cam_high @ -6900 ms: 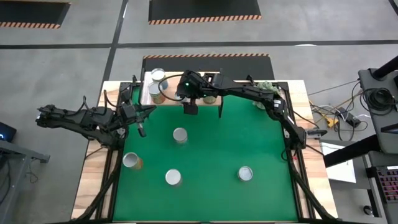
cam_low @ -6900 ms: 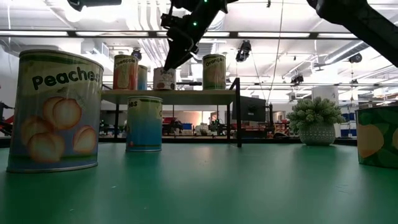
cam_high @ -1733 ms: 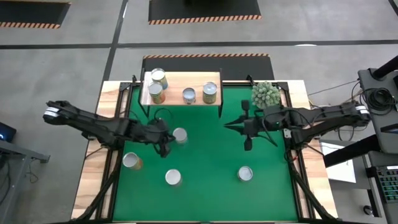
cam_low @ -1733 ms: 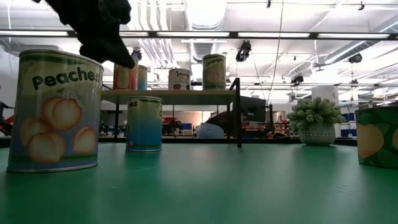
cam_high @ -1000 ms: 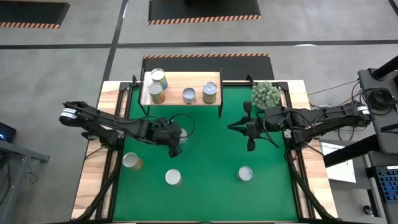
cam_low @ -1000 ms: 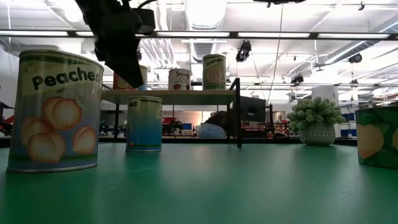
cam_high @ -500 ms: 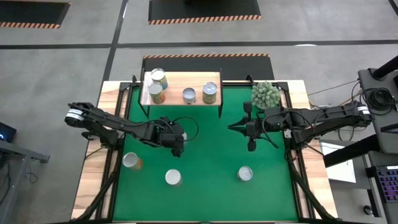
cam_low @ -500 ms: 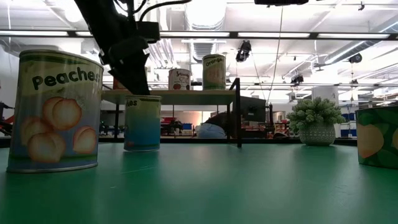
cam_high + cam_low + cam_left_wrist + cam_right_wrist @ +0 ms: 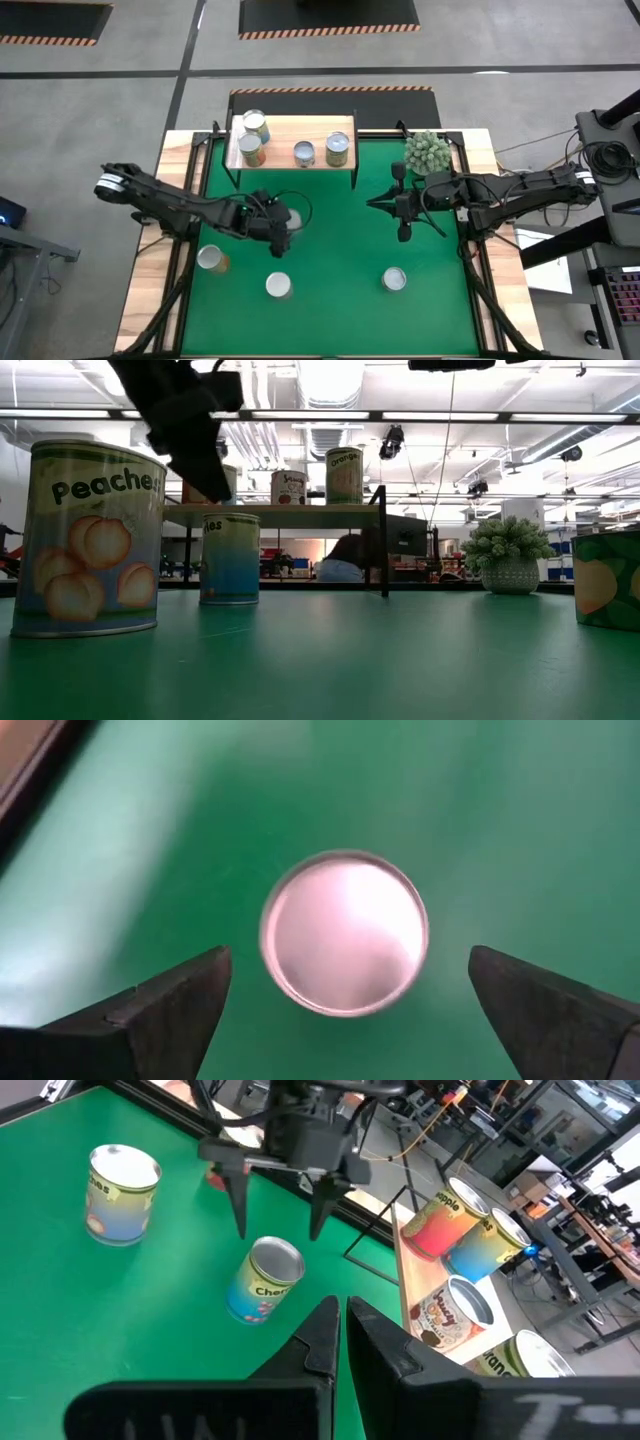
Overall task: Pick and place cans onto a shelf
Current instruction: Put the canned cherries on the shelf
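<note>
A can with a blue and yellow label (image 9: 265,1283) stands upright on the green mat (image 9: 340,255); its silvery top (image 9: 345,932) faces up. My left gripper (image 9: 348,965) hangs open above it, pointing down, one finger on each side and clear of the can (image 9: 230,557). Near the mat's right side my right gripper (image 9: 403,233) hovers, shut and holding nothing. The shelf (image 9: 285,135) stands at the far edge with several cans on it. Three more cans stand on the mat near the front (image 9: 210,259), (image 9: 279,286), (image 9: 394,279).
A fuzzy pale-green plant (image 9: 427,150) sits at the far right, beside the shelf's black leg (image 9: 355,172). Wooden strips (image 9: 150,280) border the mat. In the low view, a large peaches can (image 9: 90,535) stands at the near left and another can (image 9: 608,590) at the right edge.
My left gripper has shifted a little toward the table's near edge, staying over the blue and yellow can. It dipped toward the can's top and has come back up slightly.
</note>
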